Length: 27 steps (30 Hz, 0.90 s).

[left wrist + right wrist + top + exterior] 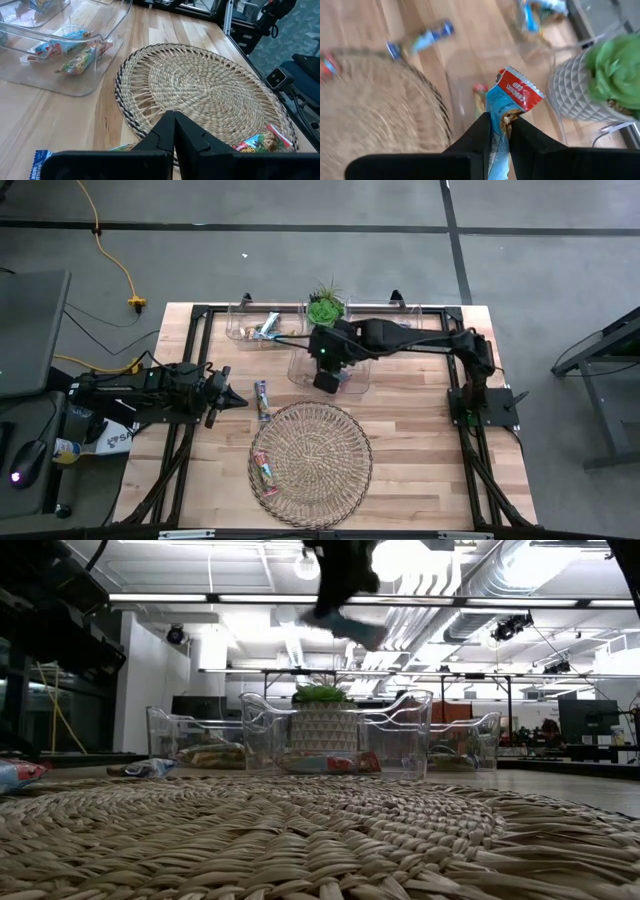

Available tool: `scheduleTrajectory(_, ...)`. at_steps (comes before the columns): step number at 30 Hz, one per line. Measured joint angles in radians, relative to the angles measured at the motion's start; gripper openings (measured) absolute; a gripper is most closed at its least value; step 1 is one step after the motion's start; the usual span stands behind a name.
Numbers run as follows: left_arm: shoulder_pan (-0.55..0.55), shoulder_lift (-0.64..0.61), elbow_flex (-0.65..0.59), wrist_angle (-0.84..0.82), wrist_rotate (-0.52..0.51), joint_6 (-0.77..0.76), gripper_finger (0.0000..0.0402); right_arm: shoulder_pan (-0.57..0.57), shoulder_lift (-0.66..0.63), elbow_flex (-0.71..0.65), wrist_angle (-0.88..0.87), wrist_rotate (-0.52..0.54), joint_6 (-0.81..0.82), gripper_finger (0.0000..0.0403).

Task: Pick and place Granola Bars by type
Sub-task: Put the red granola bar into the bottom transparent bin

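Above the middle clear bin [345, 370] at twelve o'clock, my right fingers [501, 131] pinch a blue-and-red granola bar [507, 107] by its middle. Light, crinkly, slippery; my left fingers [174, 131] rest closed, empty.

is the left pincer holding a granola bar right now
No, the left pincer is shut on nothing over the round woven wicker tray, in the left wrist view.

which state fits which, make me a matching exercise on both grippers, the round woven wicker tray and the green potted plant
1 right gripper
2 left gripper
3 round woven wicker tray
4 green potted plant

a carries one orange-red wrapped bar
b shut on a blue-and-red wrapped granola bar above a clear bin
c stands among bins
d shut, empty

Pairs: 1-b, 2-d, 3-a, 4-c
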Motion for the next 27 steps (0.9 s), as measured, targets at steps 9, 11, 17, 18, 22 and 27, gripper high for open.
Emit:
scheduleTrajectory(9,0.0,0.0,0.0,0.0,0.0,0.0,0.0001,-0.098,0.0,-0.204,0.117,-0.102,-0.124,0.0044)
scheduleTrajectory(11,0.0,0.0,0.0,0.0,0.0,0.0,0.0001,-0.103,0.0,-0.248,0.184,-0.129,-0.168,0.0044)
scheduleTrajectory(17,0.0,0.0,0.0,0.0,0.0,0.0,0.0001,-0.102,0.0,-0.351,0.308,-0.206,-0.417,0.0044)
scheduleTrajectory(18,0.0,0.0,0.0,0.0,0.0,0.0,0.0001,-0.102,0.0,-0.364,0.316,-0.207,-0.444,0.0044)
scheduleTrajectory(22,0.0,0.0,0.0,0.0,0.0,0.0,0.0001,-0.099,0.0,-0.421,0.378,-0.207,-0.48,0.0044)
scheduleTrajectory(27,0.0,0.0,0.0,0.0,0.0,0.0,0.0001,-0.095,0.001,-0.485,0.46,-0.192,-0.481,0.0044)
